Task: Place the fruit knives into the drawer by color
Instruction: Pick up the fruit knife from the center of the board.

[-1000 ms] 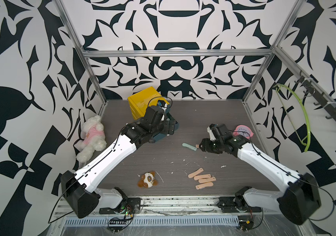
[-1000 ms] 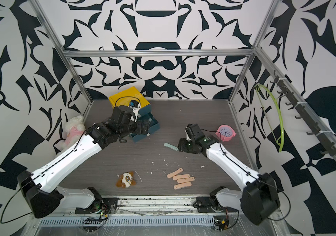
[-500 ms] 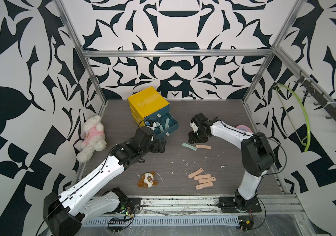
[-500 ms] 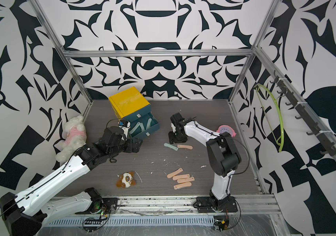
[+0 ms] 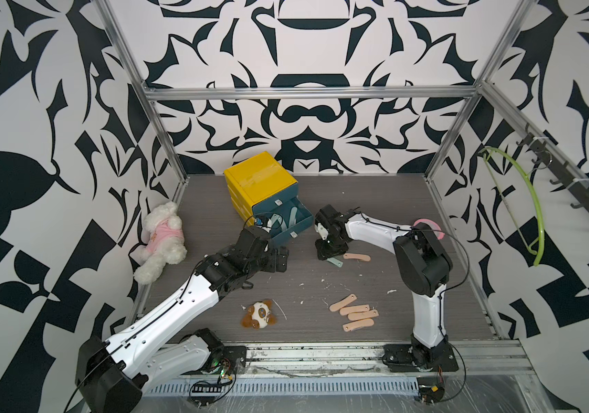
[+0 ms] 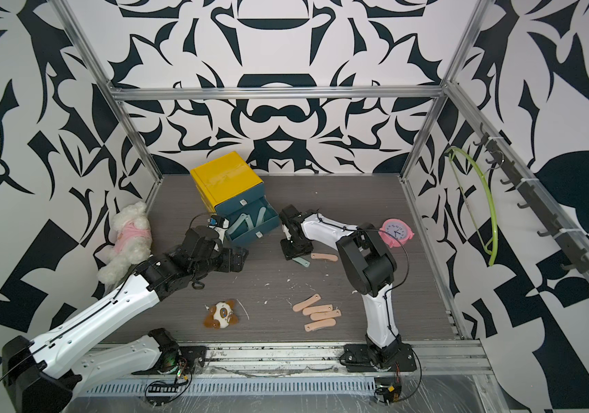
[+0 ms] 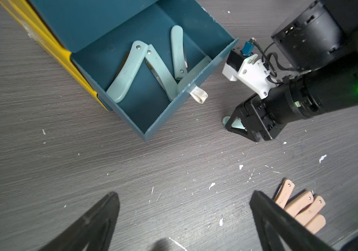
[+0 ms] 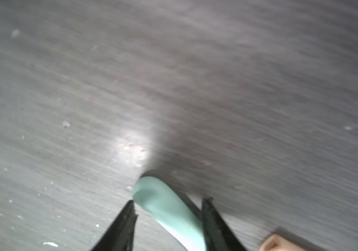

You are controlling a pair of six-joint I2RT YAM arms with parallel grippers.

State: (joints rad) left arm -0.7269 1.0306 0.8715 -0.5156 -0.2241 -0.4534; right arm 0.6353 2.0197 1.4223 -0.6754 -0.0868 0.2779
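Note:
The dark teal drawer [image 5: 302, 222] stands pulled out of the yellow cabinet [image 5: 257, 177], with several pale teal fruit knives [image 7: 128, 71] lying in it. One more pale teal knife [image 5: 336, 263] [image 8: 165, 206] lies on the table. My right gripper [image 5: 328, 252] [image 8: 169, 201] points down over it, one finger on each side; one finger touches it and a gap shows at the other. A single peach knife [image 5: 356, 256] lies just beside. Several peach knives [image 5: 355, 313] lie together near the front. My left gripper [image 5: 280, 259] [image 7: 184, 193] hangs wide open and empty in front of the drawer.
A white plush in a pink shirt [image 5: 160, 236] lies by the left wall. The brown-and-white plush toy [image 5: 260, 314] sits at the front. A pink alarm clock [image 6: 396, 232] stands behind my right arm, and a green hanger [image 5: 532, 200] hangs on the right wall.
My left gripper has drawn back from above the drawer toward the front left. My right gripper has swung over the teal knife and come down, its jaws narrowing round it.

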